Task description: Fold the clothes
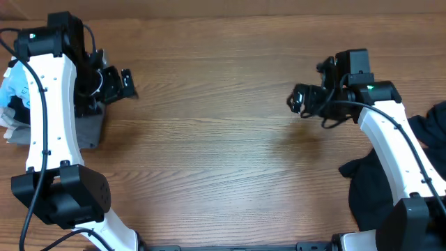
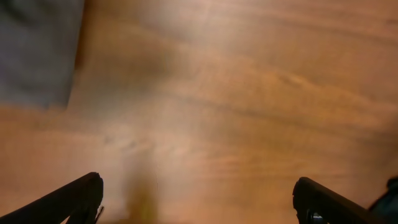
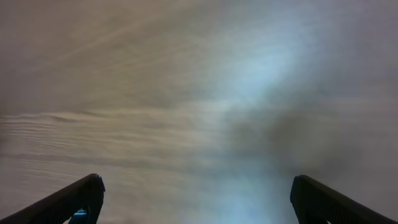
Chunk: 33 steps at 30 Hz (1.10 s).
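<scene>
Black soft garments (image 1: 361, 195) heaped at the right edge, sky-blue T-shirt (image 1: 10, 84) bunched far left | left gripper (image 2: 198, 196) and right gripper (image 3: 196, 196) both spread wide, empty | looks between pieces | next: grab one, spread it on the wooden table (image 1: 223, 160)

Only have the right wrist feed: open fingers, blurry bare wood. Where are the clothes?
Observer: Not under you. Black garments are heaped at the right edge of the table, beside the right arm's base and well back from the right gripper.
Operator: Anything on the left?
Observer: A gray cloth lies flat under the left arm, with a light-blue garment bunched at the far left edge.
Operator: Left gripper holding any of it?
Observer: No. The left gripper is open over bare wood, and the gray cloth only shows at the upper left corner of its view.
</scene>
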Motion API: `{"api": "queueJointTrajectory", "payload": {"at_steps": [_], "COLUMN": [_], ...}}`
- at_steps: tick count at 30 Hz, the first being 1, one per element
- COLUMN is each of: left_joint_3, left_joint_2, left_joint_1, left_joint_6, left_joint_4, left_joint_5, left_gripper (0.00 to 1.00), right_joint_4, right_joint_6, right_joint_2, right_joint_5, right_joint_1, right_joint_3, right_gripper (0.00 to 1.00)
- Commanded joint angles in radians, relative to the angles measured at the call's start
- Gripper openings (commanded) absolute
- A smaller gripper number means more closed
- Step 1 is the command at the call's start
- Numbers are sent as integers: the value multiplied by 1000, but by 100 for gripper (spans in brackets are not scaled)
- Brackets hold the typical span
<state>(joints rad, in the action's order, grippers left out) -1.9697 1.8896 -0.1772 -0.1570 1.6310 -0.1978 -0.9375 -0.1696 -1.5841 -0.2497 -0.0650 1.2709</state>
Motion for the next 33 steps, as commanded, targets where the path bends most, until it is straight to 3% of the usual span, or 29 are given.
{"api": "queueJointTrajectory", "payload": {"at_steps": [1,8,12,15,22,33], "left_joint_3": [-7,46,172,375,684,698], "left_joint_2": [-51,-297,-560,-849,-1222,-1275], "left_joint_1": [-3,54,108,174,190,190], "left_joint_6": [18,69,68,67,67,65], "left_joint_4": [47,19,-146,-351,-567,-235], "left_joint_5": [35,54,140,246,282,283], "left_gripper": [100,100,100,100,100,100], "right_joint_4": [-58,-132,-62,18,26,-64], "right_joint_6": [-55,-94,-128,-149,-149,-149], "right_joint_2": [71,339,592,819,974,972], "right_joint_5": [130,164,233,312,377,377], "right_joint_1": [8,7,-2,-10,-10,-10], "right_joint_3": [13,-30,-105,-208,-311,-311], "right_gripper": [100,100,100,100,100,100]}}
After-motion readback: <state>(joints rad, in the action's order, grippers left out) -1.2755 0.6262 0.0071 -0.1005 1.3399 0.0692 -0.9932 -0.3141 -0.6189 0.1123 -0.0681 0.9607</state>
